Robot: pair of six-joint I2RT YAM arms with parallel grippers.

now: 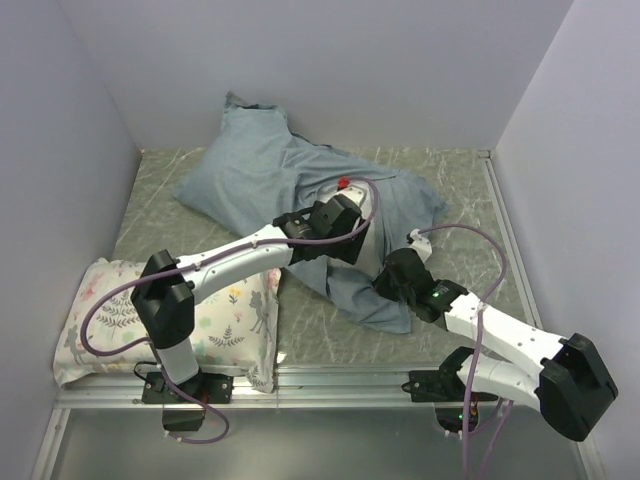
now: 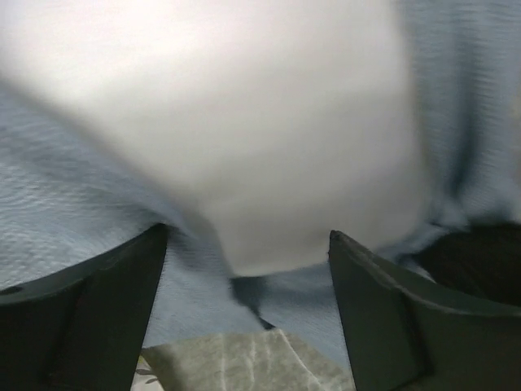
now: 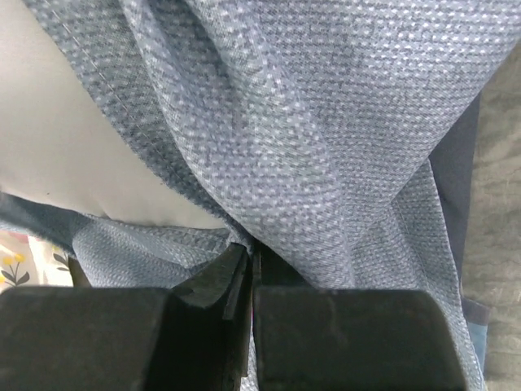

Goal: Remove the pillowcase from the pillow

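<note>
The pillowcase lies crumpled across the back middle of the table, its plain blue-grey side showing. The white pillow bulges out of its opening, and in the top view the cover and the arms almost hide it. My left gripper is open, its fingers either side of the pillow's end, with pillowcase fabric around it; in the top view it is at the cover's middle. My right gripper is shut on a fold of the pillowcase at its near edge. The pillow shows to the left.
A smaller white floral deer-print pillow lies at the front left beside the left arm's base. Grey walls enclose the table on the left, back and right. A metal rail runs along the near edge.
</note>
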